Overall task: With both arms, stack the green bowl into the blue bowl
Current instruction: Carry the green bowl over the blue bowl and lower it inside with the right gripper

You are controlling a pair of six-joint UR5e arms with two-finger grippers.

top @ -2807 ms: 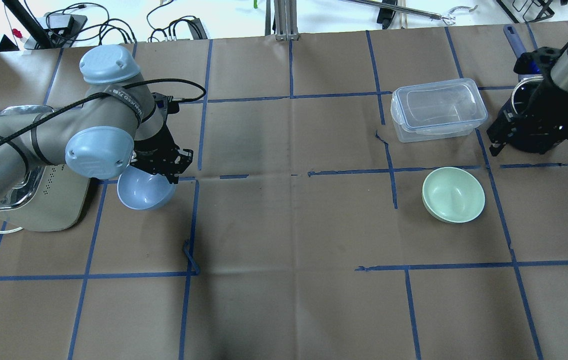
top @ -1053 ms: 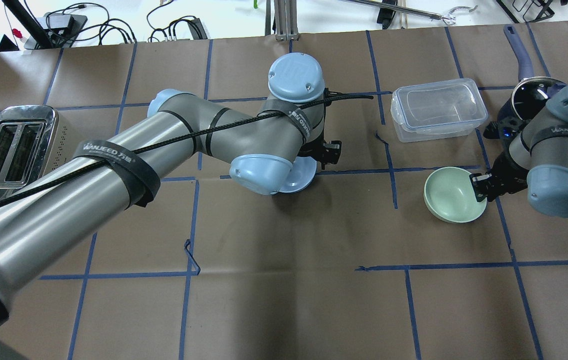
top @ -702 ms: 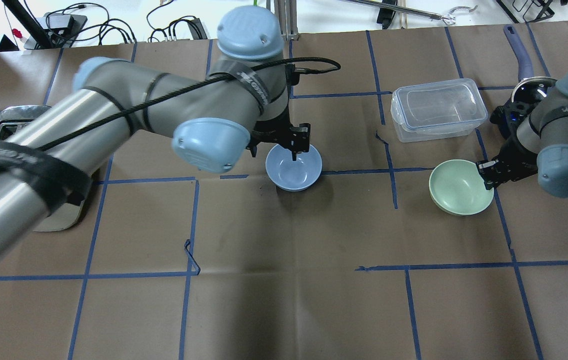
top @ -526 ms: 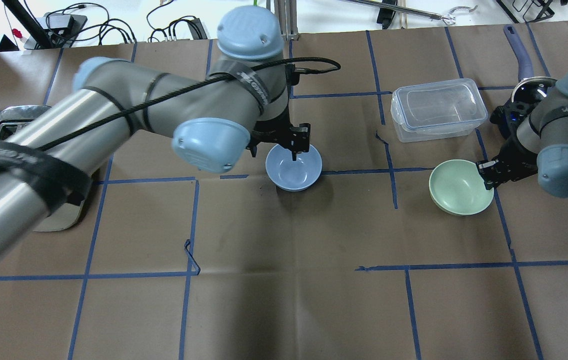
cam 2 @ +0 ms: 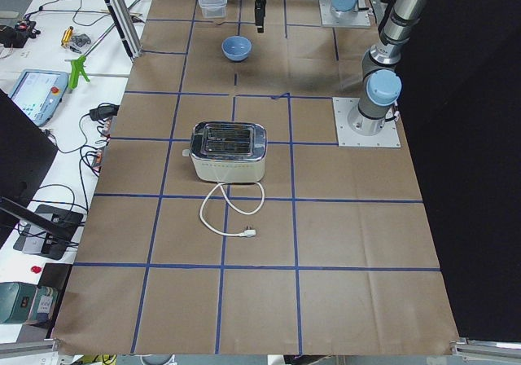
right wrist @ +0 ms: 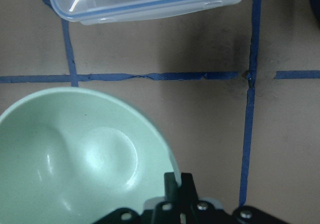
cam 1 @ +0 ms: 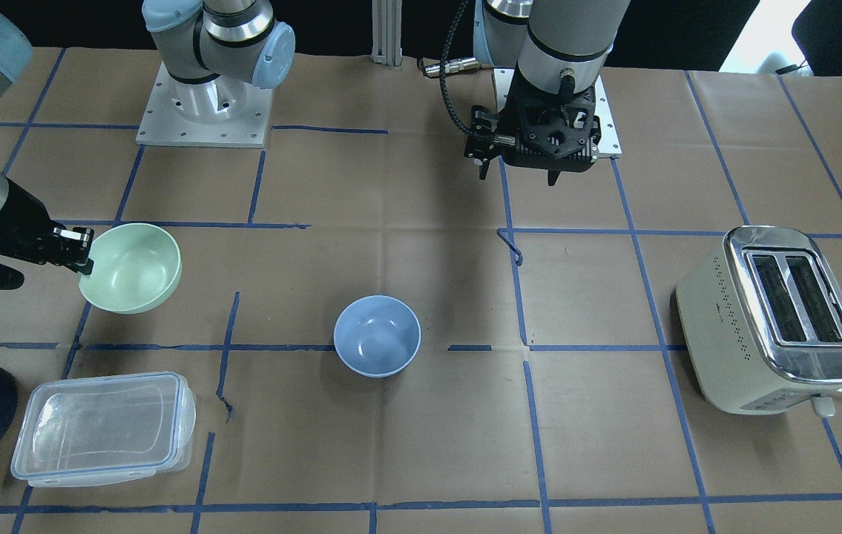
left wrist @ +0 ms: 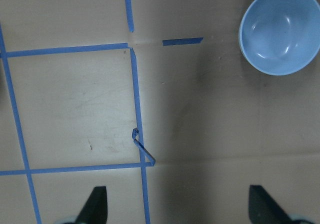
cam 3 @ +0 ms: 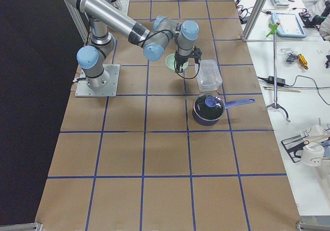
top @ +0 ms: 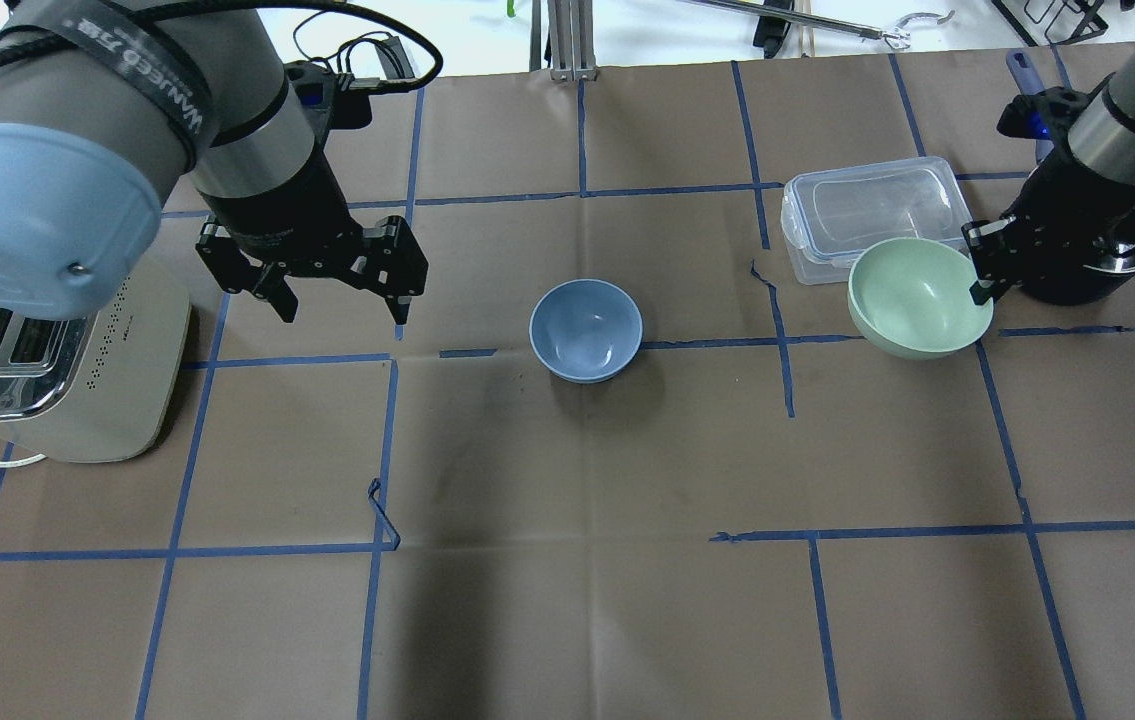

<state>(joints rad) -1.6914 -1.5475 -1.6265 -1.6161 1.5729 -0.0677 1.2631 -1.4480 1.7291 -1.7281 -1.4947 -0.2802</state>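
Observation:
The blue bowl [top: 585, 330] stands upright and alone at mid-table; it also shows in the front view [cam 1: 377, 335] and the left wrist view [left wrist: 280, 30]. My left gripper [top: 342, 315] is open and empty, raised well to the bowl's left. The green bowl [top: 919, 297] hangs above the table, slightly tilted, in front of the clear container. My right gripper [top: 979, 288] is shut on its right rim, which the right wrist view shows with the bowl [right wrist: 80, 164] pinched by the gripper [right wrist: 177, 184].
A clear blue-rimmed container [top: 872, 215] sits just behind the green bowl. A dark pot [cam 3: 208, 109] stands under the right arm at the far right. A cream toaster [top: 57, 360] sits at the left edge. Blue tape lines cross the brown table.
My left gripper has let go of the blue bowl, opened, and drawn back up and to the left. My right gripper has lifted the green bowl off the table.

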